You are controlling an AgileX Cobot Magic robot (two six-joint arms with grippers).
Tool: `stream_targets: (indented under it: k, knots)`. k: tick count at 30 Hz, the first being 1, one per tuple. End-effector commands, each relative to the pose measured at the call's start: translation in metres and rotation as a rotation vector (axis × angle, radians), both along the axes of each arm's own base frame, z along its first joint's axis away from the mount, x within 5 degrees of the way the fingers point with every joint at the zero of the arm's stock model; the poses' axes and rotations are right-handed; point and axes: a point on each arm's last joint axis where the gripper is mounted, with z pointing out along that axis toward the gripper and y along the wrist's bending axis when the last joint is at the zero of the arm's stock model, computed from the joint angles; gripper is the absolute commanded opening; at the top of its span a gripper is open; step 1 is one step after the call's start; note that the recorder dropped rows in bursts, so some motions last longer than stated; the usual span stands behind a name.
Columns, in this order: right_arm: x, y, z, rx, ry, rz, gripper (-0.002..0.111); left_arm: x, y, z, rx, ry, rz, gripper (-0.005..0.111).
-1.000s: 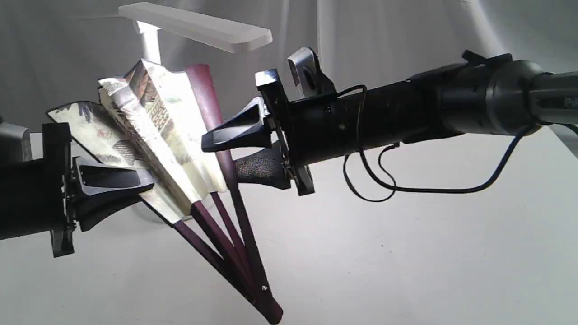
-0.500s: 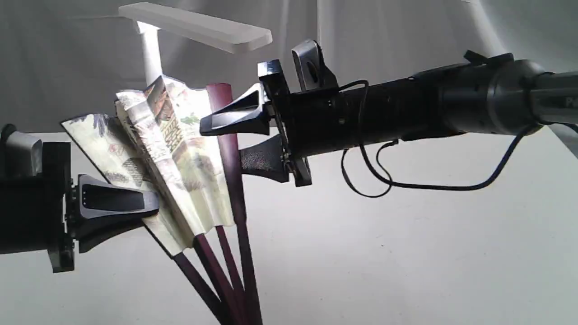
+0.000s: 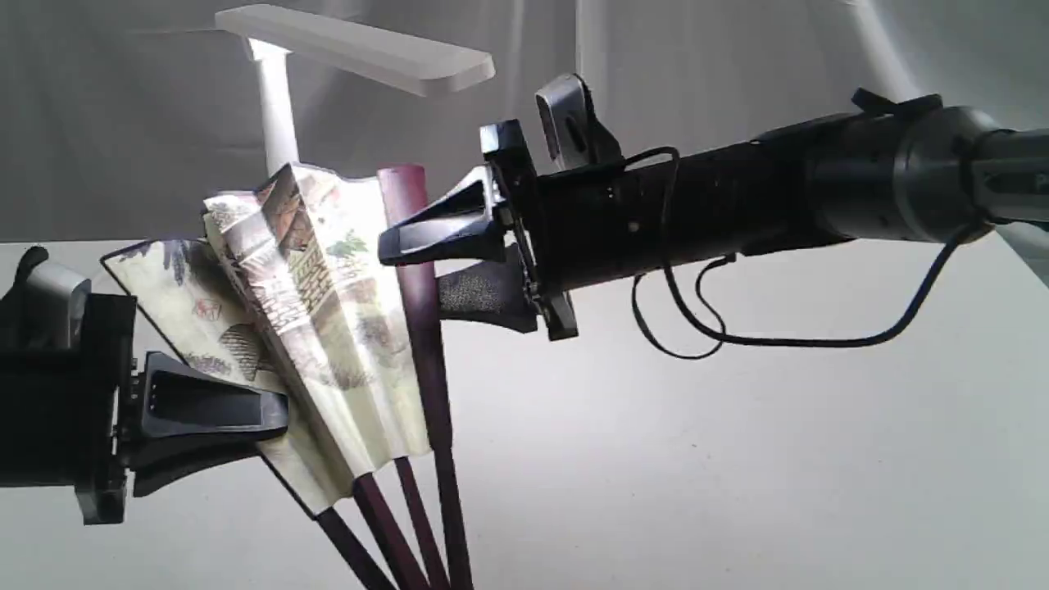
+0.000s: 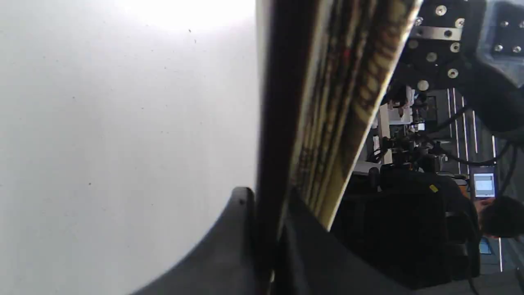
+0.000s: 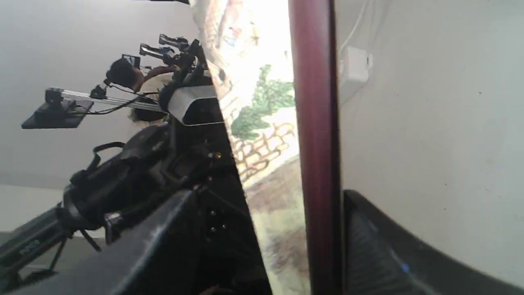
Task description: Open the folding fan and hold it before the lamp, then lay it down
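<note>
Fan: fan (image 3: 328, 328) is up in the air btwn both arms, approx half spread. Pleats are bunched mid-leaf; ribs run down out of shot, so can't see the pivot.
Left fingers: left fingers (image 3: 262, 410) are clamped on the fan's left side, low on the paper. The wrist cam shows the dark outer rib (image 4: 268, 164) pinched tight.
Right fingers: right fingers (image 3: 426, 239) are open around the maroon rib (image 5: 315, 143) at the fan's right side, near its top.
Lamp: lamp (image 3: 361, 45) is right behind the fan; its stem rises from behind the paper, w/ the bar head above.
Done: opening begun, prob. not finished. The fan already stands before the lamp.
Left to do: maybe spread it wider, then lay it on the table (image 3: 737, 459).
Edges: the maroon rib's top sits below the lamp head, apart from it. The paper's far-left corner is close to the left arm.
Room: open table to the fan's right gives plenty of space to set it down. There's less room going back, w/ the lamp there.
</note>
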Motion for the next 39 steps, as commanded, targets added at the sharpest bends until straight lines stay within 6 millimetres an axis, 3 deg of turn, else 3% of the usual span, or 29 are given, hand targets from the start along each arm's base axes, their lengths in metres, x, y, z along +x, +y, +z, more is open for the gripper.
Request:
stream_targets:
  k: [1,6,11,17,20,25,27,33,39]
  knots:
    - [-0.002,-0.004,0.002,-0.035,-0.059,0.037,0.051,-0.004,0.0,0.0,0.018,0.009,-0.027,0.0]
    - [0.007,-0.006,-0.004,-0.105,-0.093,-0.053,0.065,-0.004,0.0,0.0,0.017,0.011,-0.026,0.0]
    - [0.016,-0.004,-0.008,-0.155,-0.123,-0.164,0.07,-0.004,0.0,0.0,0.017,0.011,-0.026,0.0]
    - [0.023,0.001,-0.033,-0.177,-0.066,-0.197,0.07,-0.004,0.0,0.0,0.017,0.011,-0.026,0.0]
    - [0.021,0.01,-0.052,-0.115,0.011,-0.148,0.07,-0.004,0.0,0.0,0.018,0.007,-0.027,0.0]
    - [0.018,0.017,-0.06,0.114,0.102,-0.082,0.07,-0.004,0.0,0.0,0.018,0.007,-0.027,0.0]
    - [0.02,0.018,-0.06,0.111,0.085,-0.085,0.066,-0.004,0.0,0.0,0.018,0.007,-0.027,0.0]
    - [0.018,0.018,-0.063,0.083,0.049,-0.061,0.039,-0.003,0.0,0.0,0.013,0.007,-0.021,0.0]
    - [0.011,0.017,-0.07,0.007,-0.003,0.024,0.036,-0.003,0.0,0.0,0.013,0.007,-0.021,0.0]
